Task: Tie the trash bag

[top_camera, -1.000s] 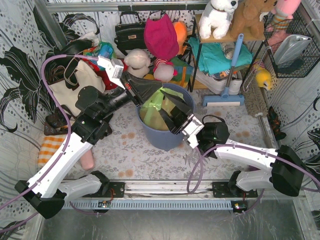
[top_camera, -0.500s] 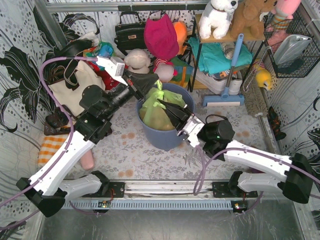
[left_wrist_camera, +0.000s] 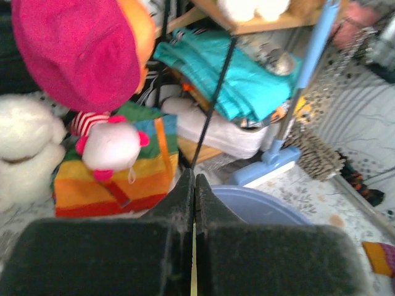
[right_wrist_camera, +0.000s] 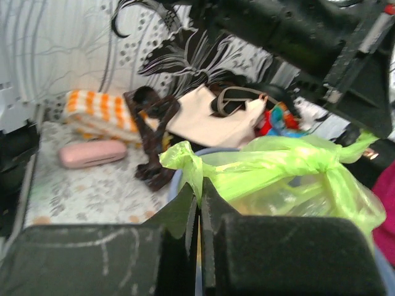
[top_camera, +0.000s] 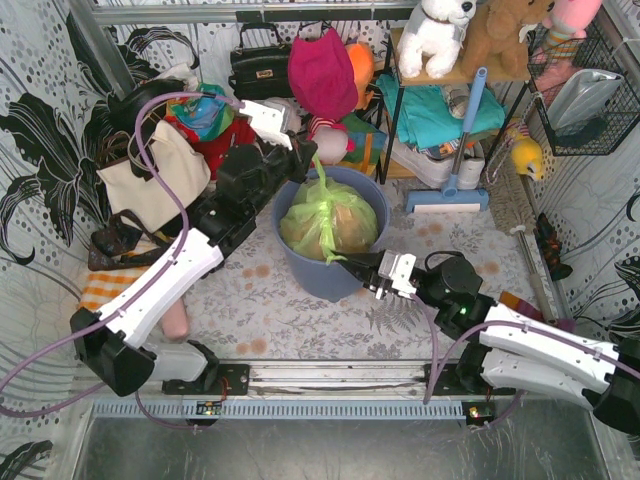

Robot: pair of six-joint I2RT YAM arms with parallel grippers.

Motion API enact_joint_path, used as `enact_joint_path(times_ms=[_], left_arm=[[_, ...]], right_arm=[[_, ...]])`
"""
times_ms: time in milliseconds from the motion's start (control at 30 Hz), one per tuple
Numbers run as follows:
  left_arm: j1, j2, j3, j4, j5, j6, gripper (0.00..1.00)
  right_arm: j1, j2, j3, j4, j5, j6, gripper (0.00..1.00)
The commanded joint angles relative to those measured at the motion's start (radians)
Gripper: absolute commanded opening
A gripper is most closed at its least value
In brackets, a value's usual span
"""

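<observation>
The light-green trash bag [top_camera: 330,222] sits in the blue-grey round bin [top_camera: 310,272], with tan scraps showing through it. Its top is gathered into a twisted strand [top_camera: 319,178] that rises toward the far rim. My left gripper [top_camera: 306,156] is shut on that strand; a thin green sliver shows between its closed fingers in the left wrist view [left_wrist_camera: 195,246]. My right gripper [top_camera: 350,265] is at the bin's near right side, shut on another green flap of the bag [right_wrist_camera: 185,157]. That flap is stretched taut from the bag's knotted top [right_wrist_camera: 333,163].
A cream tote bag [top_camera: 150,180], a black handbag [top_camera: 260,65] and plush toys [top_camera: 322,75] crowd the back. A shelf with teal cloth [top_camera: 435,110] and a blue broom [top_camera: 455,190] stand at back right. A pink case [top_camera: 175,320] and an orange-striped towel [top_camera: 100,295] lie left.
My left arm swung toward the back over the bin's far rim, taking the bag's strand with it. My right gripper drew back toward the near right with its flap. The bag's mouth pulled closed.
</observation>
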Motion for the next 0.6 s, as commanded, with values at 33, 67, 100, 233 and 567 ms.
enact_joint_path(times_ms=[33, 67, 100, 233, 567], left_arm=[[0.057, 0.048, 0.042, -0.037, -0.128, -0.002, 0.00], [0.065, 0.062, 0.051, -0.047, -0.139, -0.007, 0.00], [0.076, 0.081, 0.062, -0.062, -0.143, -0.012, 0.00], [0.097, 0.160, 0.124, -0.126, -0.146, -0.015, 0.00], [0.109, 0.178, 0.143, -0.127, -0.035, -0.057, 0.02]], right_arm=[[0.013, -0.092, -0.041, -0.112, -0.111, 0.128, 0.00], [0.013, -0.104, -0.039, -0.138, -0.125, 0.130, 0.00], [0.013, -0.112, -0.037, -0.165, -0.139, 0.132, 0.00], [0.013, -0.135, -0.031, -0.246, -0.203, 0.147, 0.00], [0.013, -0.172, -0.037, -0.258, -0.122, 0.187, 0.00]])
